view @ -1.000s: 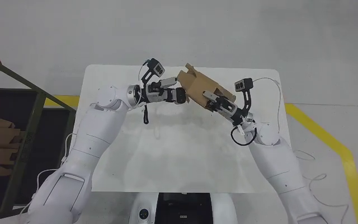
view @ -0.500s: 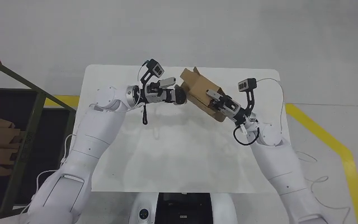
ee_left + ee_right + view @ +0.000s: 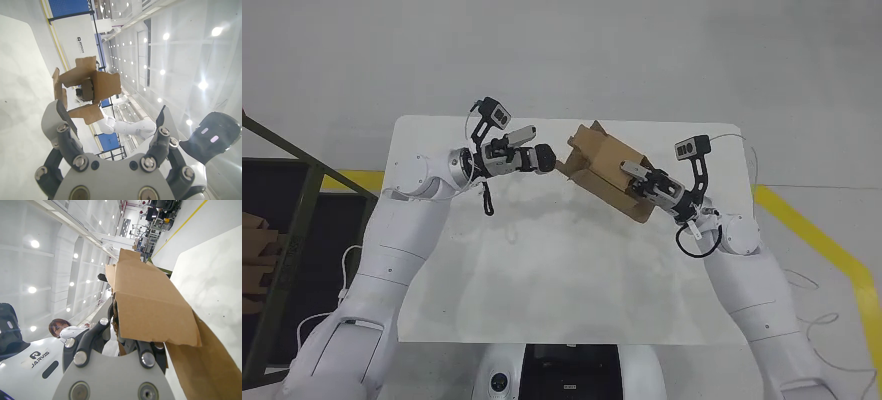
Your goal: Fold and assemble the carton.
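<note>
Your right pincer (image 3: 634,176) is pinching one wall of the carton (image 3: 604,162), which is tilting over the bench (image 3: 542,290) toward 10 o'clock with its flaps splaying. Your left pincer (image 3: 548,160) is gaping wide, sitting just beside the carton's 9 o'clock edge.

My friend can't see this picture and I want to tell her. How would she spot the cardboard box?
Find the big white table. Over its far half, a bit right of the middle, the right pincer grips the carton by one wall. It is the only brown thing over the table, a cardboard box with its flaps sticking out open.
</note>
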### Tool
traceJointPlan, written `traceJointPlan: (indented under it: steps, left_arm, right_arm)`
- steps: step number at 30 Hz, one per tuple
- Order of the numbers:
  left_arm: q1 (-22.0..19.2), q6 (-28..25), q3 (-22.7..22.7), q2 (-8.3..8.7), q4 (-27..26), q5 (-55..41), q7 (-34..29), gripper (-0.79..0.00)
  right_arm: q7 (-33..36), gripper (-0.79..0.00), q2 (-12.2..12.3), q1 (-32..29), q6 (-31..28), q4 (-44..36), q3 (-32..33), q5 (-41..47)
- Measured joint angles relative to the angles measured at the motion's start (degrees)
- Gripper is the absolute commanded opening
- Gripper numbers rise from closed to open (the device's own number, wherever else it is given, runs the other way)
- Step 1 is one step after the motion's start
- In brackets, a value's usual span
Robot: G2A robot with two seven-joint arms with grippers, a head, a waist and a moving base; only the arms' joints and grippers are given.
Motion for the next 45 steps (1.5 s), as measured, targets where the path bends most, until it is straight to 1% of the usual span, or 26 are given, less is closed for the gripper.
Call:
traceJointPlan:
  steps: [5, 11, 24, 37, 45]
  left_arm:
    - [0.7, 0.3, -0.5, 0.21, -0.3, 0.4, 0.7, 0.000]
    - [0.9, 1.3, 0.7, -0.11, 0.4, -1.5, 0.5, 0.000]
    - [-0.9, 2.2, 3.5, -0.97, 1.3, -4.7, -0.7, 0.000]
    - [-2.0, 2.6, 4.8, -1.43, 1.9, -5.4, -1.6, 0.000]
    - [-2.6, 2.8, 5.3, -1.60, 2.5, -5.3, -2.2, 0.000]
  right_arm:
    - [0.9, -0.785, 0.1, 0.0, 0.0, -0.7, 0.3, 1.1]
    - [0.8, -0.785, 0.0, -0.2, 0.1, -2.0, -0.2, 1.4]
    - [-0.2, -0.785, -0.4, -0.7, 0.0, -3.5, -2.1, 1.4]
    - [0.5, -0.785, -0.7, -0.5, 0.2, -3.6, -3.6, 1.9]
    - [0.4, -0.785, -0.9, 0.3, 0.0, -2.4, -3.6, 2.0]
